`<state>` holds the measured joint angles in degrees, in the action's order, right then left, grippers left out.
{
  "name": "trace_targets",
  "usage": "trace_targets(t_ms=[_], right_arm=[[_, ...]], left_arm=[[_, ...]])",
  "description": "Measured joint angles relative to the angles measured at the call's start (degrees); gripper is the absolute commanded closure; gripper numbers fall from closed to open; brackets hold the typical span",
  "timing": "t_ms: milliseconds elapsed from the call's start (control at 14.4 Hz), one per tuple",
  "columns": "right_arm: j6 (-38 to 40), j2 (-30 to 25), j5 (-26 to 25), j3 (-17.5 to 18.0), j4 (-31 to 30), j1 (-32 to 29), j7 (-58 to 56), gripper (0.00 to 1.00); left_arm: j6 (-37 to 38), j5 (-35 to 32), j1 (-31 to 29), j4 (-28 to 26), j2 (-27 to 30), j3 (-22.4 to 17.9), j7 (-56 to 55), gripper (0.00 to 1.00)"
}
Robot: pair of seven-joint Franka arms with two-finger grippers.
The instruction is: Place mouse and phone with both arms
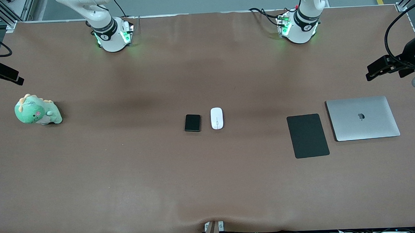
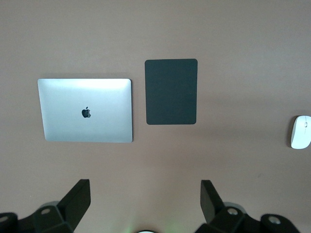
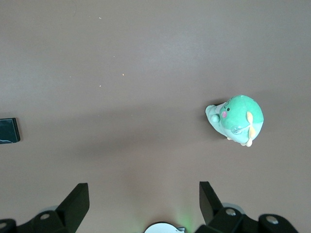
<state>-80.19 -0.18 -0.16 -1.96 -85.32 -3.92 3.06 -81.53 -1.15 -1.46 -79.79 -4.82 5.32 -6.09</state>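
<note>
The white oval mouse (image 1: 217,118) and the small black phone (image 1: 192,123) lie side by side mid-table, the phone toward the right arm's end. Both arms rise out of the front view from their bases (image 1: 299,25) (image 1: 111,33), but both grippers show there. My left gripper (image 2: 145,196) hangs high over the table, open and empty, with the mouse (image 2: 301,131) at the edge of its view. My right gripper (image 3: 144,199) is likewise high, open and empty, and only a corner of the phone (image 3: 9,131) shows in its view.
A flat black mouse pad (image 1: 308,135) and a closed silver laptop (image 1: 362,118) lie toward the left arm's end. A green plush dinosaur (image 1: 37,111) sits toward the right arm's end. Black grippers overhang both table ends.
</note>
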Motion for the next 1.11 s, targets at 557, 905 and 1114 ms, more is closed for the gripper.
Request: trace_targets(t_ms=[557, 905, 1114], right_arm=[[0.0, 0.0, 0.0, 0.0, 0.0, -0.1, 0.0, 0.0], [0.0, 0.0, 0.1, -0.1, 0.0, -0.3, 0.0, 0.0], [0.0, 0.0, 0.4, -0.1, 0.0, -0.8, 0.0, 0.0]], left_arm=[[0.0, 0.0, -0.1, 0.2, 0.0, -0.1, 0.0, 0.0], [0.0, 0.0, -0.1, 0.2, 0.0, 0.0, 0.3, 0.0], [0.0, 0.0, -0.1, 0.2, 0.0, 0.0, 0.3, 0.0]])
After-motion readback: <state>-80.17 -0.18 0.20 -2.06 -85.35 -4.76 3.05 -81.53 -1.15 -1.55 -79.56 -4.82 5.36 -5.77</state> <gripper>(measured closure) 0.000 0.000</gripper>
